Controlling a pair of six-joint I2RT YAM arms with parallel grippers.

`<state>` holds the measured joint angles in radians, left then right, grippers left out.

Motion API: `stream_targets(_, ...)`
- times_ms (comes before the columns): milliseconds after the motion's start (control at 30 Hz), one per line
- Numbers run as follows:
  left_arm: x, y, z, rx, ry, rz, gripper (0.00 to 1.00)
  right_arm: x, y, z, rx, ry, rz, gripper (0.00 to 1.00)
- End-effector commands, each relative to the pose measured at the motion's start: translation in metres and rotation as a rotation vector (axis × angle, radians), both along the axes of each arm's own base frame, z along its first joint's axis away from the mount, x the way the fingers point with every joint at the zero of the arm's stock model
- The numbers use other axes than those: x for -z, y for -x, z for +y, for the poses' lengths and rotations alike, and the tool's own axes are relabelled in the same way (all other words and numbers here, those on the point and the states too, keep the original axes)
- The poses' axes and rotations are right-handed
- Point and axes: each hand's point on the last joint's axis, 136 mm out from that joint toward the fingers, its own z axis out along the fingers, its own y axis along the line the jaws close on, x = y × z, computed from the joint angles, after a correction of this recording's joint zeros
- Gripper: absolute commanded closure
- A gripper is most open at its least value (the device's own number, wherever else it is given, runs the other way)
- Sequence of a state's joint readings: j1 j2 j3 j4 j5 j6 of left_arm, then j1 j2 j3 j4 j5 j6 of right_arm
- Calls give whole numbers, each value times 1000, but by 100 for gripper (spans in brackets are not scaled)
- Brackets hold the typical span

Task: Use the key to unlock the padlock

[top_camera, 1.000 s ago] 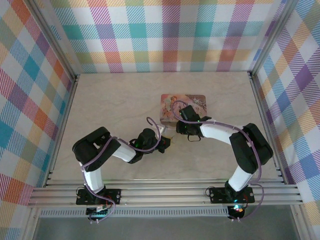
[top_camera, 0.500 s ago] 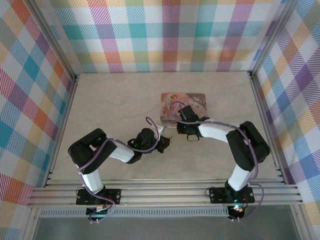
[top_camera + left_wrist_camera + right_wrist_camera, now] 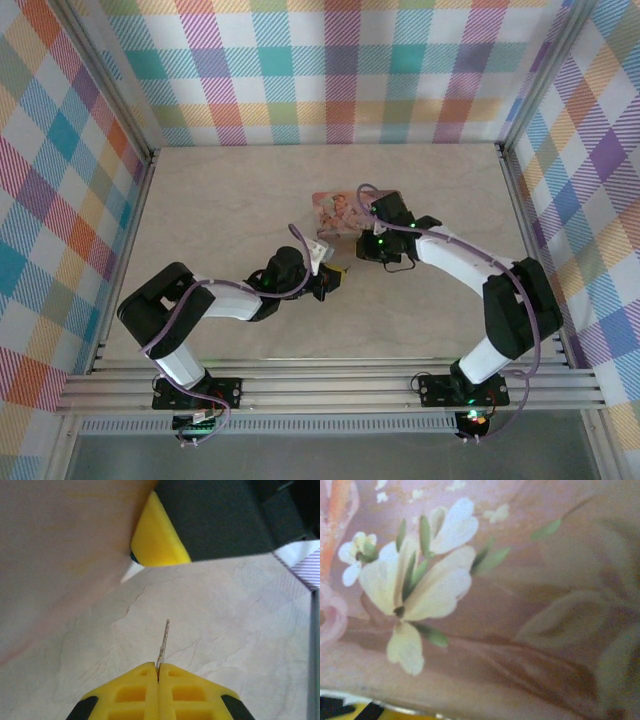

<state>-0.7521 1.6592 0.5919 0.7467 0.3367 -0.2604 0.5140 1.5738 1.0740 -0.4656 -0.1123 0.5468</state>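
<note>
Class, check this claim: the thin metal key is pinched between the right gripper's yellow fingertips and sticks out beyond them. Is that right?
No. It is the left gripper that pinches the key, as the left wrist view shows. The rest is right: the key sticks out beyond the closed yellow tips.

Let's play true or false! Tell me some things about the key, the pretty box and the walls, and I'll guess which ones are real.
1. The left tool pinches a thin grey key. True.
2. The key lies flat on the table. False: it sticks out from the shut left tool, which holds it by one end.
3. The pink box has a pale flower painted on it. True.
4. The walls are plain white. False: they are checked in many colours.
</note>
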Motion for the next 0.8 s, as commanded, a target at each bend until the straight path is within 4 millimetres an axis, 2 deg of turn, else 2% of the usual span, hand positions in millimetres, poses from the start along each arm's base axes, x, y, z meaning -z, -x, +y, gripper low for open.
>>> stream_targets(0, -32, -1, -9, 55, 108, -12, 100, -44, 4, 17, -28, -183, 38, 100)
stream_targets(167, -47, -8, -10, 59, 199, 21, 100, -63, 5, 21, -29, -289, 93, 100)
stream_targets(367, -55, -12, -15, 79, 252, 51, 100, -78, 5, 26, -47, -358, 123, 100)
stream_targets(767, -52, -27, -12, 43, 320, 99, 100, -86, 7, 29, -55, -394, 145, 100)
